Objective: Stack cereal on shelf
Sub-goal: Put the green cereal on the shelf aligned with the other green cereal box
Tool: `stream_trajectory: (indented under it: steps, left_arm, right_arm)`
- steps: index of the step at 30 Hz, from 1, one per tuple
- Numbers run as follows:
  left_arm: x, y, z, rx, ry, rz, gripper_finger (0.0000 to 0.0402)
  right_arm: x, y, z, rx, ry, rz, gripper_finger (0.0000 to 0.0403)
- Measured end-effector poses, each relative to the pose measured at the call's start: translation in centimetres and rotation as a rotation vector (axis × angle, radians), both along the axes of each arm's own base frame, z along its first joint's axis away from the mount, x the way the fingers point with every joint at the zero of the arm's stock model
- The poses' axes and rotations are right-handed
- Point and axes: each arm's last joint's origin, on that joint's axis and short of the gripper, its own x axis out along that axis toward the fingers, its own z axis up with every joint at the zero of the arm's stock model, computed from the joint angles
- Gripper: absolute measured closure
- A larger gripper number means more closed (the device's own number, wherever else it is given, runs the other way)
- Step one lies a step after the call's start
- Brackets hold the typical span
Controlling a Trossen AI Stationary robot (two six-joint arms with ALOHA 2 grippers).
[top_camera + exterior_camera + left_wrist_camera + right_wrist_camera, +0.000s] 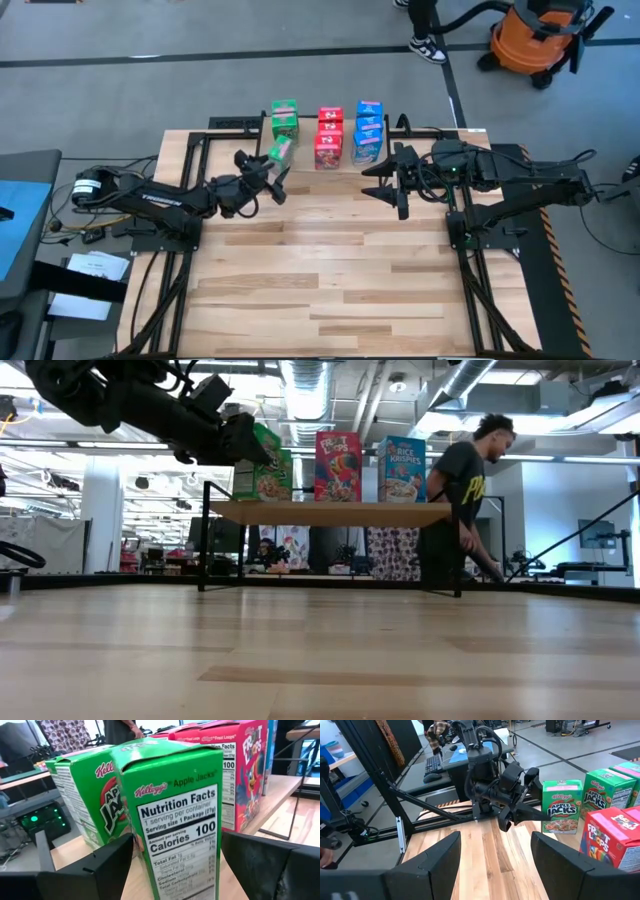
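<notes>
One green cereal box (172, 815) upright, long axis vertical, clamped in left gripper (175, 865); right gripper (495, 852) wide, empty

Two matte black arms on black frames, trailing dark cables; the left arm (165, 198) bears white lettering.

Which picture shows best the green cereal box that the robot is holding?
The left wrist view: the green box fills it, between the left gripper fingers. The high view shows it tiny, the right wrist view from farther off, and the low view partly behind the arm.

grey floor (250, 60), orange shop vac (535, 40), exposed ceiling ducts (310, 385).
</notes>
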Motion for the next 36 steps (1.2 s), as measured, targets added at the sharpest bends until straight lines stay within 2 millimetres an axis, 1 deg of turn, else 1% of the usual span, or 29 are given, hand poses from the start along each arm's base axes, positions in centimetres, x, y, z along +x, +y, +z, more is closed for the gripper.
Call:
stream_trajectory:
  steps: [15, 22, 36]
  left_arm:
    - [-0.1, -1.3, 0.0, 0.012, 0.016, 0.065, 0.0113]
    - [0.0, -1.9, 0.0, 0.010, 0.012, 0.058, 0.0113]
    - [-0.4, -4.2, 0.0, 0.023, 0.026, 0.147, 0.0113]
  right_arm:
    - [0.0, 0.0, 0.0, 0.000, 0.000, 0.000, 0.0137]
    - [0.0, 0.0, 0.0, 0.000, 0.000, 0.000, 0.0137]
    - [0.0, 0.0, 0.0, 0.000, 0.000, 0.000, 0.0137]
